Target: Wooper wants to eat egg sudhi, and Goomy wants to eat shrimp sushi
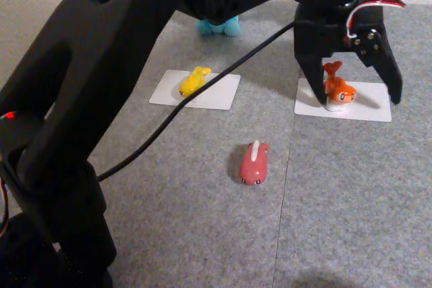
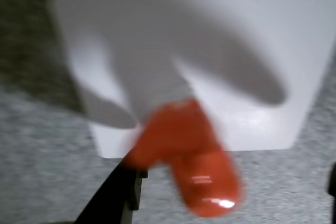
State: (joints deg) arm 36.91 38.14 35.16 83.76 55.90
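shrimp sushi (image 1: pixel 337 88), between open gripper (image 1: pixel 354 96) fingers

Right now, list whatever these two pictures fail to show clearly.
1. Wooper: in the other view the arm covers all but its light blue feet.
2. Shrimp sushi: in the wrist view it is a motion-blurred orange smear; eyes and tail unreadable.
3. Gripper: whether its open jaws touch the shrimp sushi cannot be told in the other view.
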